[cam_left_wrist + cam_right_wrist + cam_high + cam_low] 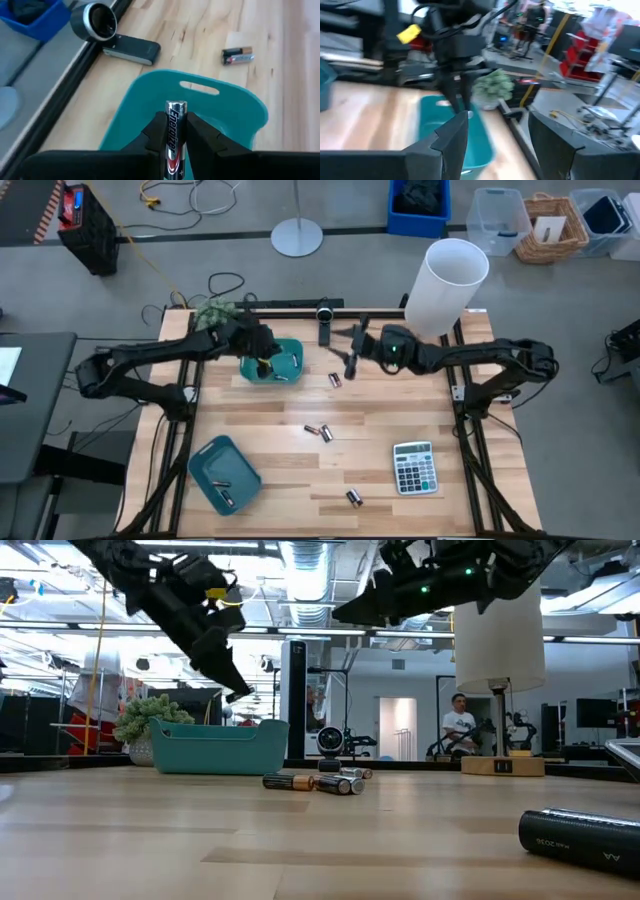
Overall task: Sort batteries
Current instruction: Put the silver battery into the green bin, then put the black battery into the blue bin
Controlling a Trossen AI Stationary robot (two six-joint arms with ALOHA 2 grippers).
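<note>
a pale wooden plank table [380, 420] with a black metal frame stands on a grey floor, in a large workshop with ceiling lights, shelving and a person seated far off [459, 726] in the low view. beyond the table's far edge lie a blue crate [418, 206], clear bins, a wicker basket [551, 227] and a round floor-stand base [297, 236]. a tall white cylinder [447, 286] stands at the far right corner.

two dark arms reach in from either side along the far edge. the left gripper [176, 131] hangs over a teal plastic bin [272, 361] at the far left, its fingers closed narrowly on a silver and black battery marked energizer [173, 136], held upright above the bin. the right gripper [497, 131] hovers just right of that bin, fingers wide apart and holding nothing.

a second teal tray [224, 473] sits at the near left with two batteries [223, 491] in it. a grey calculator [414, 467] lies near right. a small green plant [150, 720] stands at the far left corner.

loose batteries lie on the wood: two side by side just right of the far bin, a pair [318, 431] touching at mid-table, and one [354, 498] near the front edge.
</note>
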